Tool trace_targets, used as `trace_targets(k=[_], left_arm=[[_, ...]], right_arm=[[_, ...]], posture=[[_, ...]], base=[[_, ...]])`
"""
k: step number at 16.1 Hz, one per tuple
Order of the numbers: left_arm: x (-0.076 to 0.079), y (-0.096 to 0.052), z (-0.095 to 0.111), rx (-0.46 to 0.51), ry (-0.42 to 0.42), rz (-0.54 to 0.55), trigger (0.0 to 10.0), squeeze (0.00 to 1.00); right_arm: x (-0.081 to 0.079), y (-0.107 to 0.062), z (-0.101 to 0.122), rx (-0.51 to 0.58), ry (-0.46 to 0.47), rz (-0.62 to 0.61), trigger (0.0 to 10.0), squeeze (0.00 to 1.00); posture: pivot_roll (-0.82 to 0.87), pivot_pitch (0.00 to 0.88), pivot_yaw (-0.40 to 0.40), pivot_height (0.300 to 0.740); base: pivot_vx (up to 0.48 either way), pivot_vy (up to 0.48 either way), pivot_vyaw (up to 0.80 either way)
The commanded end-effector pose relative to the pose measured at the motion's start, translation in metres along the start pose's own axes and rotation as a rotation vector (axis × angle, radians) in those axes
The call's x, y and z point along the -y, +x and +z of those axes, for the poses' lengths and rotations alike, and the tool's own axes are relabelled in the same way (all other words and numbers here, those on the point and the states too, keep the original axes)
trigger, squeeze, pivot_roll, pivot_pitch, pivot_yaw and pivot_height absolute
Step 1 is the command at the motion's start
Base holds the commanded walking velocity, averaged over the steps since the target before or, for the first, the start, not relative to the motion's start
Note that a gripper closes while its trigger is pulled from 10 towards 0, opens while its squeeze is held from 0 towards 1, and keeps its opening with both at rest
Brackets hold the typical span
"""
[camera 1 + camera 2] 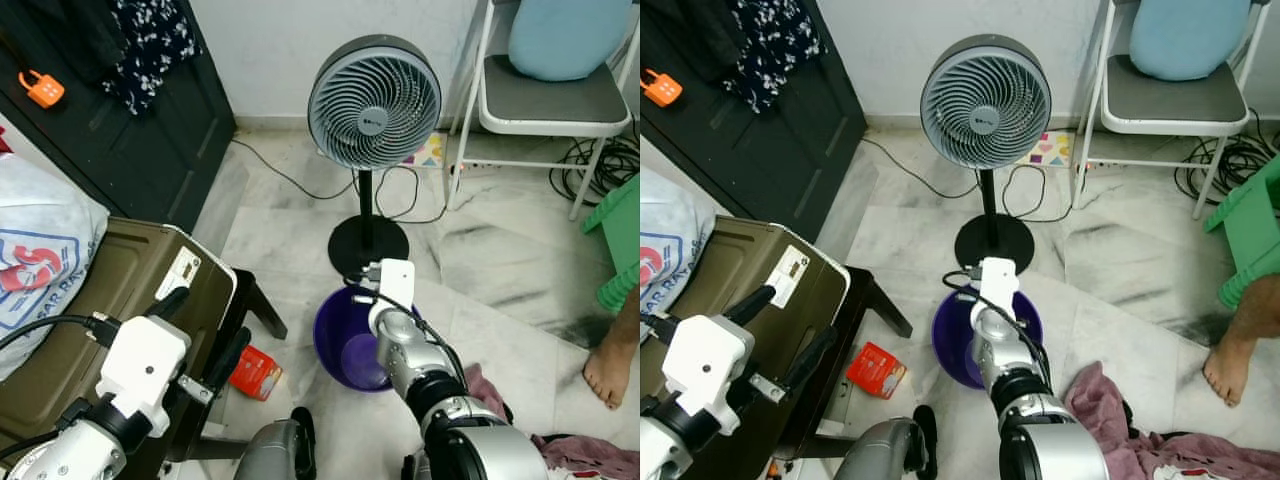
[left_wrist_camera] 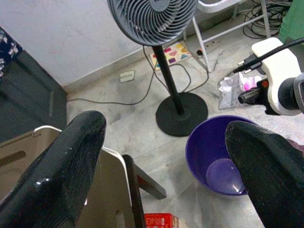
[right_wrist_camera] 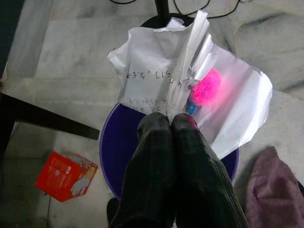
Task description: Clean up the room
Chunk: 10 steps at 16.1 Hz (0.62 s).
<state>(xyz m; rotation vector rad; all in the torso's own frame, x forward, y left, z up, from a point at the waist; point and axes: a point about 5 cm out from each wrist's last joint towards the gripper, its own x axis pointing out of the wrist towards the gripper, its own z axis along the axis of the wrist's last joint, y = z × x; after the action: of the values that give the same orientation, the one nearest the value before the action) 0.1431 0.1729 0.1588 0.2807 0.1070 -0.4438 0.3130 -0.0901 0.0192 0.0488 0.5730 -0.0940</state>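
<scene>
1. head views: the right gripper (image 1: 372, 275) hangs over the purple bucket (image 1: 335, 345) below the fan (image 1: 374, 100).
2. left wrist view: the left gripper (image 2: 166, 166) hovers, fingers spread, empty.
3. right wrist view: fingers pinch crumpled paper and plastic (image 3: 183, 80) above the bucket; next, likely release it inside.

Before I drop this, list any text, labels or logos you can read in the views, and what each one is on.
White bag: large red and blue letters, cut off, not readable as a word.
Paper pinched in the right gripper: handwritten marks, seen upside down, illegible.
Fan hub: small logo, too small to read.
Suitcase white tag: print too small.
Red box: print blurred.
</scene>
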Motion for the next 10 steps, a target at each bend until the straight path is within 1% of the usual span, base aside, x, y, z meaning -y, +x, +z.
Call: trace_targets(k=[1, 2, 4, 6, 7, 8, 9, 10], left_arm=[[0.0, -0.003, 0.0, -0.015, 0.006, 0.001, 10.0, 0.0], [0.001, -0.002, 0.001, -0.012, 0.002, -0.003, 10.0, 0.0], [0.001, -0.001, 0.001, -0.012, -0.002, -0.004, 10.0, 0.0], [0.0, 0.0, 0.001, -0.01, -0.002, -0.005, 10.0, 0.0], [0.0, 0.001, 0.001, -0.008, -0.003, -0.003, 10.0, 0.0], [-0.001, 0.002, 0.001, -0.009, -0.005, 0.0, 10.0, 0.0], [-0.001, 0.002, 0.0, -0.01, -0.008, 0.001, 10.0, 0.0], [-0.001, 0.002, 0.0, -0.01, -0.008, 0.0, 10.0, 0.0]], right_arm=[[-0.007, -0.002, -0.013, -0.05, -0.016, 0.018, 10.0, 0.0], [-0.005, -0.003, -0.02, -0.078, -0.02, 0.012, 10.0, 0.0], [-0.004, -0.003, -0.023, -0.088, -0.014, 0.014, 10.0, 0.0], [-0.004, -0.003, -0.023, -0.089, -0.018, 0.014, 10.0, 0.0], [-0.003, -0.002, -0.016, -0.054, -0.027, -0.005, 10.0, 0.0], [-0.003, -0.001, -0.012, -0.033, -0.029, -0.008, 10.0, 0.87], [-0.004, 0.0, -0.01, -0.031, -0.013, -0.004, 10.0, 1.0], [-0.004, 0.0, -0.01, -0.031, -0.012, -0.003, 10.0, 1.0]], posture=[[0.19, 0.21, 0.162, 0.74], [0.19, 0.21, 0.161, 0.74], [0.19, 0.208, 0.162, 0.74], [0.18, 0.205, 0.163, 0.74], [0.18, 0.203, 0.163, 0.74], [0.18, 0.2, 0.163, 0.74], [0.18, 0.199, 0.161, 0.74], [0.18, 0.198, 0.16, 0.74]], base=[[0.0, 0.0, 0.0], [0.0, 0.0, 0.0], [0.0, 0.0, 0.0], [0.0, 0.0, 0.0], [0.0, 0.0, 0.0], [0.0, 0.0, 0.0], [0.0, 0.0, 0.0], [0.0, 0.0, 0.0]])
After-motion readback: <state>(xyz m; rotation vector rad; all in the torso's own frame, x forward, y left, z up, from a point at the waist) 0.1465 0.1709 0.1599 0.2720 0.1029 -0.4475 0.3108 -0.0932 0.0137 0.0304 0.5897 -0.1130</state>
